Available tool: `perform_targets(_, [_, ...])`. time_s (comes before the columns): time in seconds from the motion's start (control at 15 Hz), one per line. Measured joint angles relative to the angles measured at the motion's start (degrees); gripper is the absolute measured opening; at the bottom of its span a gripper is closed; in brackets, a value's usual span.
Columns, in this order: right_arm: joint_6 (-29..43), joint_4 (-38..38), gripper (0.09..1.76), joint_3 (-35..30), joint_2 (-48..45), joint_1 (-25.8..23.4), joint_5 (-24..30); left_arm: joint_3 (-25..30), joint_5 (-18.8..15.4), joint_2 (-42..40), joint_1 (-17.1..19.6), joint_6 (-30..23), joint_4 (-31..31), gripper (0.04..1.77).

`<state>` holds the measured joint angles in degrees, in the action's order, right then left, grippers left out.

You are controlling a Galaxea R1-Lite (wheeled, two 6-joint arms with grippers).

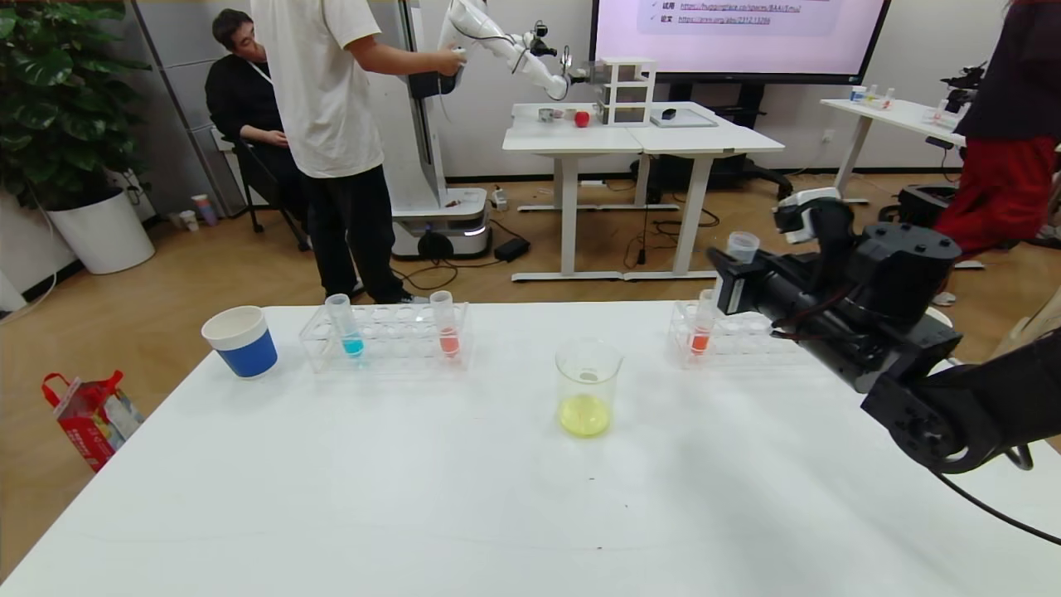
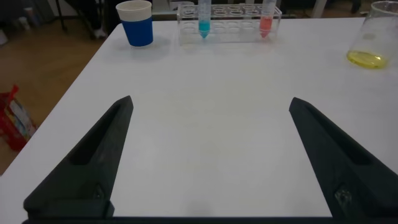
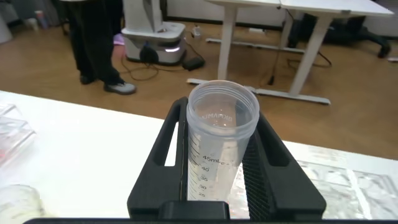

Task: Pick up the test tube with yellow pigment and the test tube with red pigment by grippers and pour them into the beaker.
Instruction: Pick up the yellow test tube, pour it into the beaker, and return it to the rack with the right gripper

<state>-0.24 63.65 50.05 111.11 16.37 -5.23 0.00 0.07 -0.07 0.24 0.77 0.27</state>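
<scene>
Right gripper holds an emptied tube over the right-hand rack; yellow liquid sits in the beaker.

Nearest, the left gripper (image 2: 208,155) hangs low over bare table (image 1: 431,497), fingers spread wide and holding nothing. The beaker (image 1: 588,388) stands mid-table with yellow liquid pooled in its bottom. At about two o'clock from it, the right gripper (image 1: 729,278) is clamped on the test tube with yellow pigment (image 3: 219,146), upright and apparently empty, above the right rack (image 1: 729,336) where the test tube with red pigment (image 1: 701,332) stands. At ten o'clock from the beaker, the left rack (image 1: 385,340) holds a blue tube (image 1: 348,327) and an orange-red tube (image 1: 446,325); a blue paper cup (image 1: 241,342) stands beside it.
</scene>
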Motion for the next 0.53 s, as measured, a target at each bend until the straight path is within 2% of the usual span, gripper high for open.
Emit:
perform_targets(0.27, [0.0,-9.5,0.51,2.8,-2.2,-12.1,-0.1,0.0,0.0,0.0,0.0,0.0,0.0,1.75])
perform_targets(0.53, [-0.1,-19.4,0.51,11.8,-2.1,-24.3,0.6,0.0,0.0,0.0,0.0,0.0,0.0,1.75])
